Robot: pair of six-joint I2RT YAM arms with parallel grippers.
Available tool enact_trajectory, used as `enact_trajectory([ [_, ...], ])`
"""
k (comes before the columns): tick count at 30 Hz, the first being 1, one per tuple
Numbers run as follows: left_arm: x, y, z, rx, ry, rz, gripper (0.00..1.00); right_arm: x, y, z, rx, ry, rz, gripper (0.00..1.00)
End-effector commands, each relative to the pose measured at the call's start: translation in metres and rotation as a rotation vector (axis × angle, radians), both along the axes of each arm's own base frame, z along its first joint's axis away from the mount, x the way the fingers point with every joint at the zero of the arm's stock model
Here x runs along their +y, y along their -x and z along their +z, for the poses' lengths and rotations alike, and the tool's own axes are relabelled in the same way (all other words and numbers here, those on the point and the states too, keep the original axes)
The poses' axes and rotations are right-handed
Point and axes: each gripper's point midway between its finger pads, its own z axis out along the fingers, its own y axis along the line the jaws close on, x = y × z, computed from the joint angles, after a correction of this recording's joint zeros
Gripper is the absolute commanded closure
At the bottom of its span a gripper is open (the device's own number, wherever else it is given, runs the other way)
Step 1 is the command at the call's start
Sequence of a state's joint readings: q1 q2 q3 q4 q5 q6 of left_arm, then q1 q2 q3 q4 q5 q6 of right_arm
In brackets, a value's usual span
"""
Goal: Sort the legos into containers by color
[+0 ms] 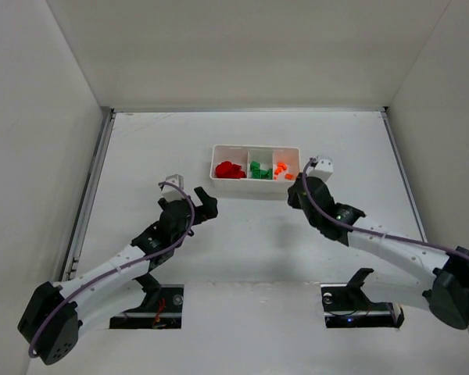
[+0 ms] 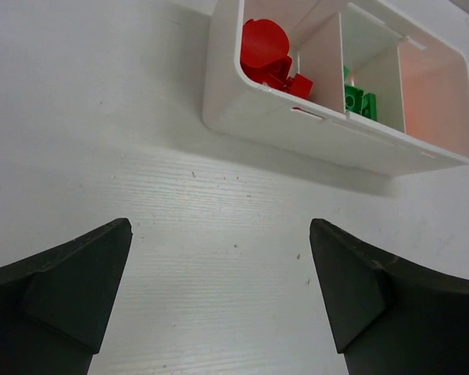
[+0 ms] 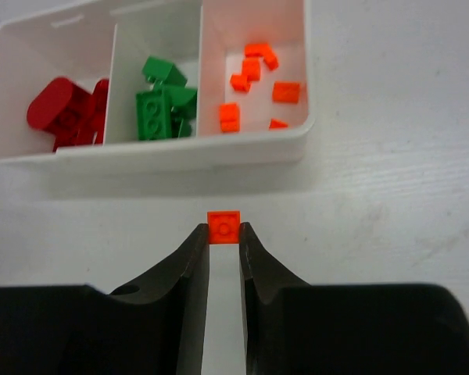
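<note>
Fingers (image 3: 191, 269) of the right gripper (image 3: 223, 234) stand narrow, pinching one orange brick (image 3: 223, 225) at their very tips. That brick is outside the tray (image 3: 164, 152), just near of its near wall and roughly in line with the right compartment; whether it touches the table (image 1: 141, 156) I cannot tell. The tray sits at the far middle of the table with red bricks (image 3: 66, 113) in its left compartment, green bricks (image 3: 162, 105) in the middle and small orange pieces (image 3: 254, 90) in the right. The left gripper (image 2: 220, 234) hovers over bare table near of the tray's left near corner — its fingers spread wide, nothing between them — with the red compartment just beyond.
</note>
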State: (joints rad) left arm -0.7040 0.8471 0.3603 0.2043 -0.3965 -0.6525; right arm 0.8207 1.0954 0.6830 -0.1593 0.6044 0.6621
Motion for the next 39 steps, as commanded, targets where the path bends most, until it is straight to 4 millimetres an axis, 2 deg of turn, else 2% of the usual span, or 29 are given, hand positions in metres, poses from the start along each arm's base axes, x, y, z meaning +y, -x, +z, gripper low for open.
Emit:
enact_trajectory([
  [1,0.008,0.005,-0.006,0.014,0.001,0.021,0.0,0.013,-0.04,0.039,-0.088,-0.036,0.082,0.8],
  [5,0.012,0.008,-0.01,0.022,0.008,0.028,0.0,0.007,-0.078,0.036,-0.079,-0.012,0.051,0.8],
  [10,0.015,0.012,-0.02,0.051,0.004,0.028,0.0,0.002,-0.11,0.031,-0.068,-0.008,0.012,0.76],
  [13,0.016,0.014,-0.023,0.06,0.008,0.025,0.0,-0.002,-0.12,0.034,-0.073,-0.01,-0.006,0.64],
  [17,0.013,0.016,-0.023,0.06,0.008,0.009,0.0,-0.006,-0.121,0.046,-0.097,-0.023,-0.016,0.57],
  [22,0.019,0.019,-0.028,0.088,-0.002,0.027,0.0,-0.02,-0.103,0.053,-0.121,-0.037,-0.043,0.53],
  [28,0.033,0.023,-0.031,0.097,0.016,0.086,0.0,-0.055,-0.055,0.033,-0.128,-0.106,-0.119,0.32],
  [29,0.036,0.023,-0.032,0.1,0.016,0.095,0.0,-0.062,-0.048,0.027,-0.125,-0.115,-0.135,0.26],
  [30,0.038,0.024,-0.033,0.106,0.015,0.101,0.0,-0.067,-0.043,0.022,-0.118,-0.12,-0.152,0.0],
  [34,0.048,0.028,-0.04,0.13,-0.002,0.127,0.0,-0.091,-0.024,0.0,-0.073,-0.09,-0.233,0.0],
  [39,0.053,0.03,-0.034,0.099,0.035,0.138,0.0,-0.119,-0.007,-0.011,-0.049,-0.036,-0.33,0.0],
])
